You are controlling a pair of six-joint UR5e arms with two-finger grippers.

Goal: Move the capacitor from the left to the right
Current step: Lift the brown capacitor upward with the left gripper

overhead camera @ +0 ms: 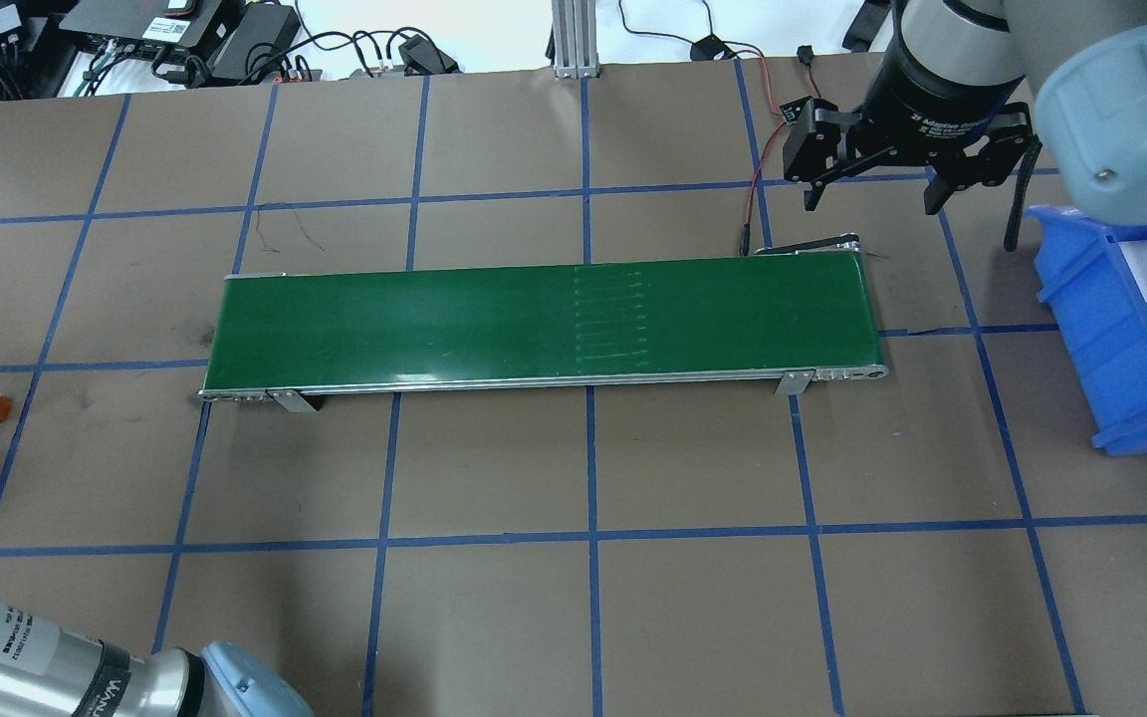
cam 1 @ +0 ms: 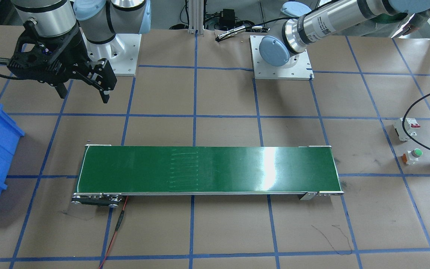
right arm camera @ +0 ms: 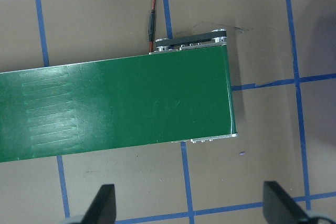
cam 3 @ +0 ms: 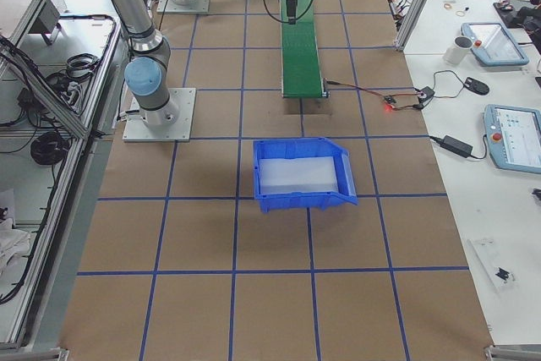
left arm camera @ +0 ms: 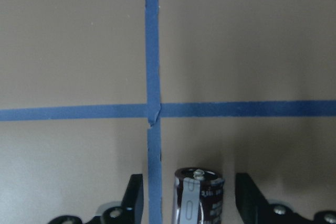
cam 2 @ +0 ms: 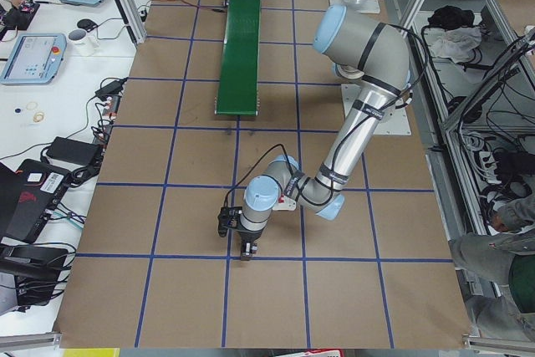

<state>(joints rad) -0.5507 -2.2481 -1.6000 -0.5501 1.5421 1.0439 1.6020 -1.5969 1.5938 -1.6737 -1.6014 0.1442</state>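
Front view: across desk (cam 1: pixel 222 239), facing robot, steep down. Overhead: behind robot, looking forward and down; same belt (cam 1: pixel 207 168), mirrored. Left-end, right-end views: high, far, along desk from opposite ends; both catch belt, bin (cam 3: pixel 300 175). Left wrist: close above desk, capacitor (left arm camera: pixel 198 195) between fingers (left arm camera: pixel 134 198). Right wrist: high over belt end, straight down.

The capacitor (left arm camera: pixel 198 196) is a stubby dark cylinder with a pale stripe down its side, faint printing and a small metal stud on its end. It rests on the brown table (left arm camera: pixel 79 51) between the left pincer's (left arm camera: pixel 190 199) spread fingers. It touches neither finger and is closer to the one on the wrist view's right.
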